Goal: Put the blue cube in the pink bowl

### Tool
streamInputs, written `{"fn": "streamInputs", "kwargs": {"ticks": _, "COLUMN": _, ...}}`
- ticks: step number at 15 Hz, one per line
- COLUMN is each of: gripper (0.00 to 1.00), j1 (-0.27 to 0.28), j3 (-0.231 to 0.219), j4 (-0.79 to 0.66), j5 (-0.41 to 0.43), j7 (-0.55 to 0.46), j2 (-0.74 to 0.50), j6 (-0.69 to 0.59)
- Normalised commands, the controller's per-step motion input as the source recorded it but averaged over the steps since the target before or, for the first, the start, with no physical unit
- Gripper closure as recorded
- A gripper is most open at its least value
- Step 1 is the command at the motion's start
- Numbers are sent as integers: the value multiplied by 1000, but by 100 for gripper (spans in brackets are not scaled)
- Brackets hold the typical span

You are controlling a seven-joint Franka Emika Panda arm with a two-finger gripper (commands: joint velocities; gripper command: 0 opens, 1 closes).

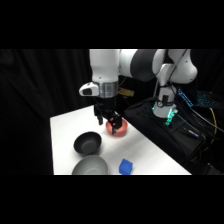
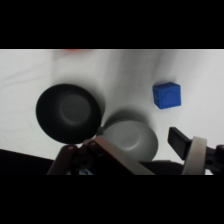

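The blue cube (image 2: 166,95) is bright blue, the pink bowl (image 1: 118,128) salmon, one bowl (image 2: 68,112) black, another bowl (image 2: 130,141) grey, the worktop (image 1: 150,155) white.

Dim dark surround, brightly lit white table (image 1: 65,131), soft blur throughout, faint shadows beside bowls

The side view stands off beside the desk (image 1: 150,155), looking across and down. The wrist view looks steeply down from close above. Both share the black bowl (image 1: 88,143), grey bowl (image 1: 90,166) and blue cube (image 1: 126,166); a red sliver at the wrist view's top is perhaps the pink bowl (image 1: 117,128).
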Motion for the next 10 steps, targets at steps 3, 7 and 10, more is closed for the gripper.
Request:
{"fn": "streamInputs", "kwargs": {"ticks": 3, "gripper": 0, "j1": -1, "j3": 86, "j4": 265, "j5": 146, "j7": -508, "j2": 271, "j6": -10}}
{"fn": "streamInputs", "kwargs": {"ticks": 7, "gripper": 0, "j1": 8, "j3": 76, "j4": 218, "j5": 95, "j7": -303, "j2": 294, "j6": 85}}
{"fn": "streamInputs", "kwargs": {"ticks": 10, "gripper": 0, "j1": 25, "j3": 59, "j4": 149, "j5": 104, "j7": -75, "j2": 244, "j6": 184}}
